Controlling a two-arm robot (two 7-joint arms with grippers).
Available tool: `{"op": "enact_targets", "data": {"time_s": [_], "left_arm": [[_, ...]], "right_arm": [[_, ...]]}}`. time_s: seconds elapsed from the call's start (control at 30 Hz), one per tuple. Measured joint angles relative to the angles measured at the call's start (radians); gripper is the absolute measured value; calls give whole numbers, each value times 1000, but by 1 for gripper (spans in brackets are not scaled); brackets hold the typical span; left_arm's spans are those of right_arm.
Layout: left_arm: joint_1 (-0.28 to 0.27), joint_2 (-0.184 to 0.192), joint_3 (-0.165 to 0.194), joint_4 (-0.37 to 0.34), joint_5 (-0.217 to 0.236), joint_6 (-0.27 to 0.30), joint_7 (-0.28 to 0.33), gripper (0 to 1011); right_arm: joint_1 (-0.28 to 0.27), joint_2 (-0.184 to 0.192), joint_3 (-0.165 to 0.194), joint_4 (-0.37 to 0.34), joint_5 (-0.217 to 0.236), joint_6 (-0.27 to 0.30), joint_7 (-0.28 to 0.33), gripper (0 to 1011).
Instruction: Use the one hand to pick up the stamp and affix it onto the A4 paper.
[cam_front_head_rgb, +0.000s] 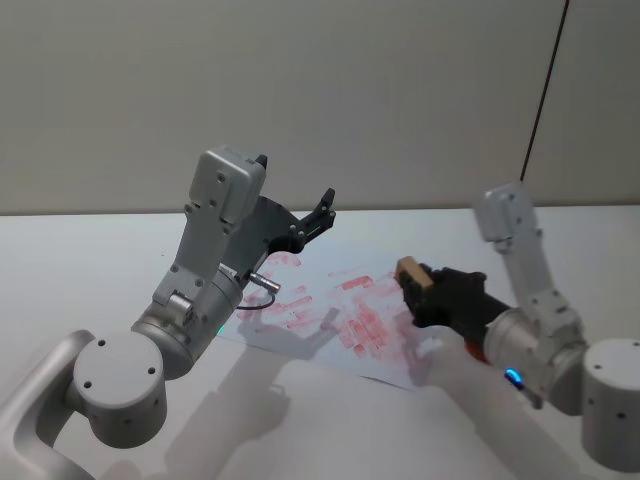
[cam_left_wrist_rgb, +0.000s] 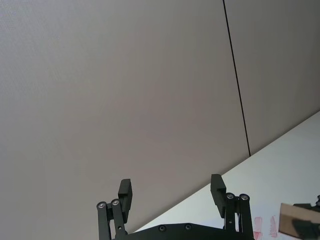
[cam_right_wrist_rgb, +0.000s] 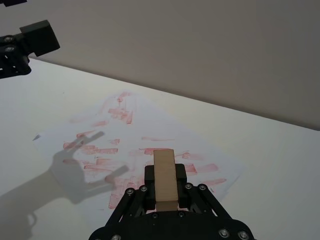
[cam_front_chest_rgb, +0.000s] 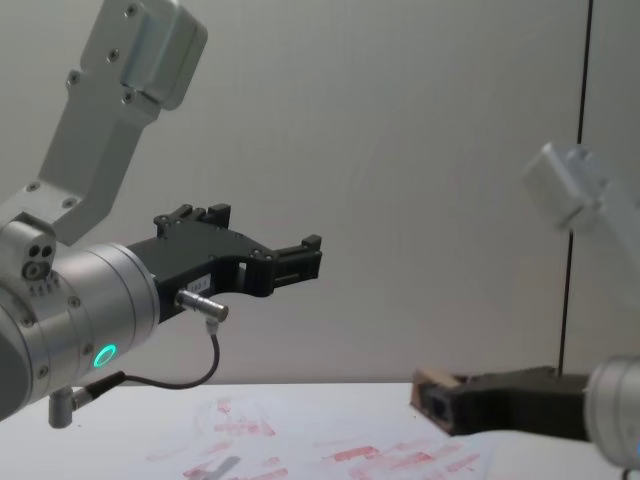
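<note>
Gripping the small, rectangular, light-brown wooden stamp (cam_front_head_rgb: 411, 271) between its black flat fingers, the robot's right claw (cam_front_head_rgb: 420, 288) reaches in from the 4 o'clock corner of the head view. It holds the block over the 3 o'clock edge of the white A4 paper (cam_front_head_rgb: 345, 312), a sheet crowded with smudgy red and pink stamped marks. In the chest view, the stamp (cam_front_chest_rgb: 428, 384) hangs just above the sheet (cam_front_chest_rgb: 330, 450) and does not touch it. The right wrist view shows the block (cam_right_wrist_rgb: 164, 180) clenched at one end, the rest of its bare wood projecting a little past the fingertips, with the paper (cam_right_wrist_rgb: 125, 130) spread out beyond it. The sheet lies flat on the white counter (cam_front_head_rgb: 90, 250), near the middle of the head view, below a plain grey wall (cam_front_head_rgb: 330, 80). The left arm rises from the 8 o'clock corner of the head view, carrying the left claw (cam_left_wrist_rgb: 170, 186) high above the counter by the paper's 11 o'clock side. The left claw is black on a silver cylindrical wrist with a glowing green light ring (cam_front_chest_rgb: 103, 354) and a thin dark cable (cam_front_chest_rgb: 195, 378). Its jaws are spread wide with nothing between them, pointing up toward the wall. A claw-shaped shadow (cam_right_wrist_rgb: 82, 172) lies across the red marks on the sheet's left half.
</note>
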Motion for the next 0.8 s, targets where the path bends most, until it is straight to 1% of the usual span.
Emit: {"op": "enact_targets", "data": {"time_s": [0.13, 0.2, 0.23, 0.3, 0.33, 0.43, 0.63, 0.8], "left_arm": [[0, 0, 0, 0, 0, 0, 0, 1001], [0, 0, 0, 0, 0, 0, 0, 1001], [0, 0, 0, 0, 0, 0, 0, 1002], [0, 0, 0, 0, 0, 0, 0, 1001], [0, 0, 0, 0, 0, 0, 0, 1001], [0, 0, 0, 0, 0, 0, 0, 1002], [0, 0, 0, 0, 0, 0, 0, 1002], [0, 0, 0, 0, 0, 0, 0, 1001]], "right_arm": [[-24, 30, 21, -45, 26, 15, -9, 218], [-37, 46, 30, -58, 35, 21, -15, 218], [-37, 46, 30, -58, 35, 21, -15, 218], [-56, 67, 44, -76, 45, 28, -25, 218], [-56, 67, 44, -76, 45, 28, -25, 217], [-83, 96, 60, -92, 54, 34, -38, 218], [-114, 129, 79, -102, 59, 36, -56, 217], [-127, 145, 88, -97, 55, 33, -66, 218]]}}
